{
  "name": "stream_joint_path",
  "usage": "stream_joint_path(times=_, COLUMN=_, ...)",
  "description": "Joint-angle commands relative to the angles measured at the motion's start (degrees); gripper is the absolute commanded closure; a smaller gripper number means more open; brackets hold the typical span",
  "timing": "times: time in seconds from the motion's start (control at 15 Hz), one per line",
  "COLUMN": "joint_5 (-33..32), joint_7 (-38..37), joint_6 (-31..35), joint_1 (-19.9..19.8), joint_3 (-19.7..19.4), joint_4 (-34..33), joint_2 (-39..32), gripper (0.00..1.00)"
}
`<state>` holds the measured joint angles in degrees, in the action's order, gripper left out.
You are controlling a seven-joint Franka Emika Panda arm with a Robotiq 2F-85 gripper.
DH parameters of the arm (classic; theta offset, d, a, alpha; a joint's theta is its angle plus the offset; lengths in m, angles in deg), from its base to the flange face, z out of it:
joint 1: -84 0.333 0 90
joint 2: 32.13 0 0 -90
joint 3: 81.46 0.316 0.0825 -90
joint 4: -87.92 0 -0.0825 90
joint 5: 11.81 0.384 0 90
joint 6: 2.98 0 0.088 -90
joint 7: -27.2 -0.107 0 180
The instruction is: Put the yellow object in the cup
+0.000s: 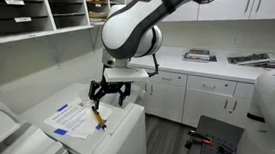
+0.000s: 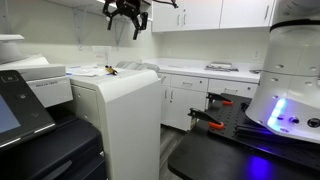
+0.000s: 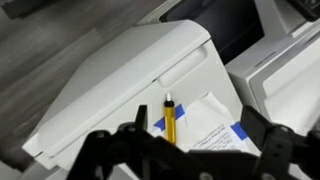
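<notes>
The yellow object [image 3: 169,122] is a thin yellow stick lying on top of a white cabinet [image 3: 110,80], beside white paper sheets with blue marks [image 3: 205,128]. It also shows in an exterior view [image 1: 98,117] and faintly in the other [image 2: 110,69]. My gripper [image 1: 106,97] hangs above the stick with its fingers spread, open and empty; it shows in both exterior views [image 2: 126,24] and at the bottom of the wrist view [image 3: 185,150]. No cup shows in any view.
Wall shelves with paper trays [image 1: 43,9] stand behind the cabinet. A printer [image 2: 35,110] sits beside it. White counters with drawers [image 1: 207,88] run along the back. My white robot base [image 2: 290,80] stands on a dark platform.
</notes>
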<state>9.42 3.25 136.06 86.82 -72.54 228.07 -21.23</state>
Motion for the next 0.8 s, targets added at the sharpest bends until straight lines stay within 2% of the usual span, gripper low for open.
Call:
stream_joint_path(times=0.0, joint_5=1.3, joint_7=-2.9, joint_6=2.6, joint_1=0.7, joint_3=-0.8, joint_4=-5.3, joint_2=-9.2, gripper=0.00)
stream_joint_path(times=0.4, joint_5=-11.2, joint_7=-10.8, joint_6=1.7, joint_1=2.6, joint_3=-2.6, joint_4=-12.1, joint_2=-20.0, gripper=0.00)
stream_joint_path(times=0.6, joint_5=-14.2, joint_7=-13.5, joint_6=1.4, joint_1=4.2, joint_3=-4.0, joint_4=-14.1, joint_2=-22.9, gripper=0.00)
stream_joint_path(times=0.73, joint_5=-15.2, joint_7=-14.3, joint_6=1.0, joint_1=5.0, joint_3=-4.9, joint_4=-15.0, joint_2=-24.2, gripper=0.05)
